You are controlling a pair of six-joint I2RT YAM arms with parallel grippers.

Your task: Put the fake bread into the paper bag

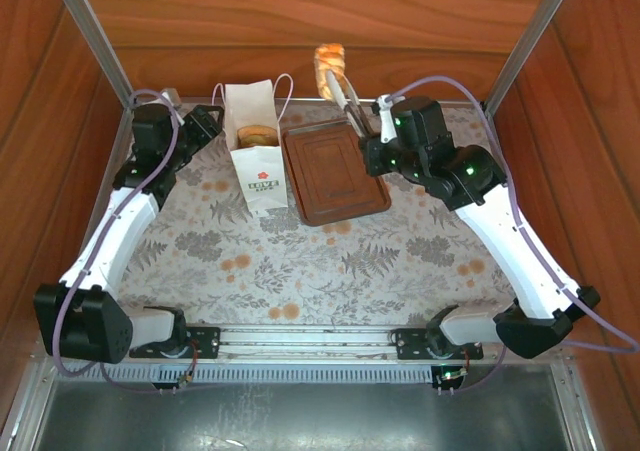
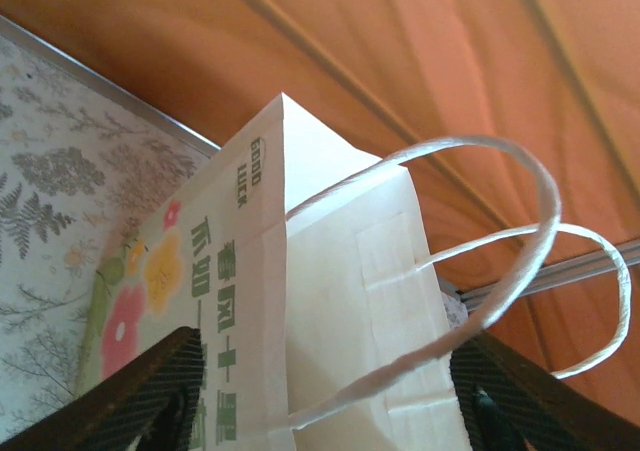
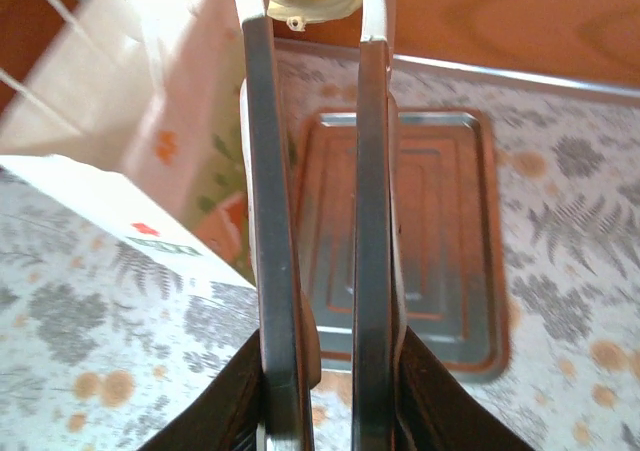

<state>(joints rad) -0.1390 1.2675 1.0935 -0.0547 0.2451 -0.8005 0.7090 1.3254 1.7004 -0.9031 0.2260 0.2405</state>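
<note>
Right gripper clamps tongs holding croissant aloft at 12 o'clock of tray. Left gripper is open in the air left of paper bag, bag at tray's 9 o'clock.

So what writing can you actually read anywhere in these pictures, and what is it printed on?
"GOOD LUCK": small green capitals on the side of the white paper gift bag.
Large green characters below it: stylised, partly cut off, unreadable to me.
Green label beside the red mark on the bag's front: too small to read.
Brown rectangular tray: no writing visible.
</note>
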